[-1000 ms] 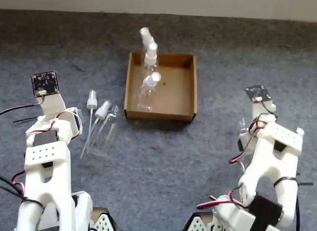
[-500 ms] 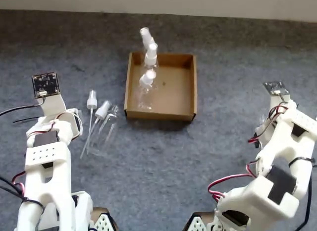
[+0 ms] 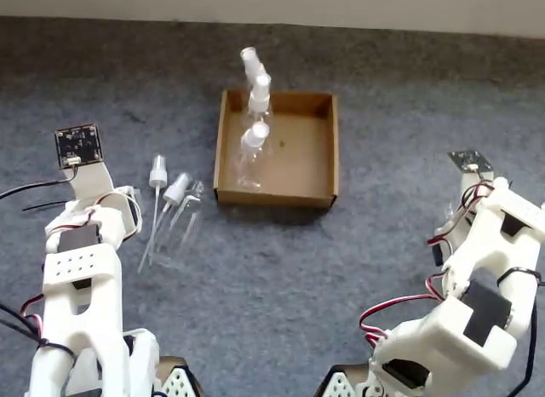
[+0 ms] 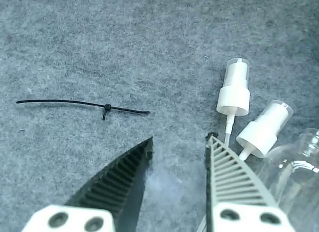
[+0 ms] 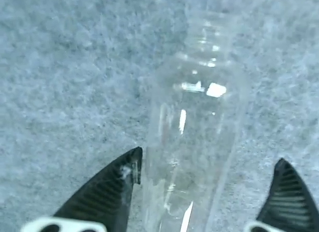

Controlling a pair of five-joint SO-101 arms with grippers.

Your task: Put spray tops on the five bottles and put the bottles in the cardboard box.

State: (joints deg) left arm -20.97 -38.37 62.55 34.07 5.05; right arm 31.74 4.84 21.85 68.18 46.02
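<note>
Three capped bottles (image 3: 254,141) lean in the cardboard box (image 3: 334,150); I judge two are not yet done. Two spray tops (image 4: 233,92) lie by the released left pincer (image 4: 179,140). The right pincer (image 5: 209,157), spread wide, straddles an uncapped bottle (image 5: 199,92) on the surface.

One overhead view, two close downward wrist views

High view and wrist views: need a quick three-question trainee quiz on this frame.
1. True or false: the bottle between the jaws of the right gripper already wears a spray top.
2. How many loose spray tops lie on the carpet by the left gripper? A one, B two, C four.
3. Fill in: both grippers' jaws stand ____.
Key: 1 false; 2 B; 3 open.
</note>
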